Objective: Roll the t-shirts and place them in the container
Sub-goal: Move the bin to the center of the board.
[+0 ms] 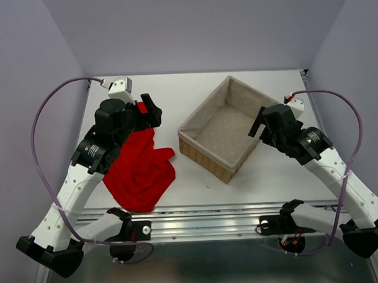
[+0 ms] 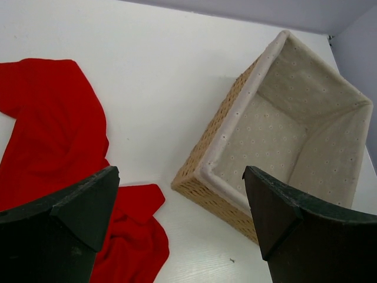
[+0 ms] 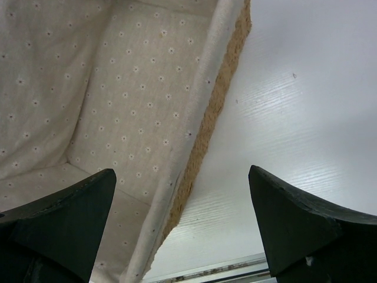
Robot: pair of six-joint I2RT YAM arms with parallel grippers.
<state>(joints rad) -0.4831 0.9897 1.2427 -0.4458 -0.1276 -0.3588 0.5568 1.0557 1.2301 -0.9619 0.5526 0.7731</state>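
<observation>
1. The red t-shirt (image 1: 139, 171) lies crumpled on the left part of the worktop (image 1: 197, 184). It is beside the wicker basket (image 1: 203, 105) and does not touch it; it is neither spread out nor rolled.
2. The left claw (image 1: 149, 112) hangs over the far end of the shirt with its jaws wide and nothing between them. The right claw (image 1: 260, 123) is over the right side of the basket, also wide and empty.
3. The step in hand is probably to flatten the cloth, because a good roll needs a flat shirt first.
4. To do it well, the left claw should take only one layer at a hem or a shoulder, not a thick fold. It should then pull gently away from the heap, so that the thin cloth opens and does not drag along.
5. The right claw is well apart from the shirt and should probably come across to hold the opposite corner.
6. The top view shows the whole heap and both arms, but the left arm covers the shirt's far left part.
7. The left wrist view shows what the top view hides: a smooth broad part of the cloth, and a small flap that points toward the basket with bare worktop between.
8. The right wrist view shows no shirt, only the dotted lining of the basket, its wicker edge and the worktop.
</observation>
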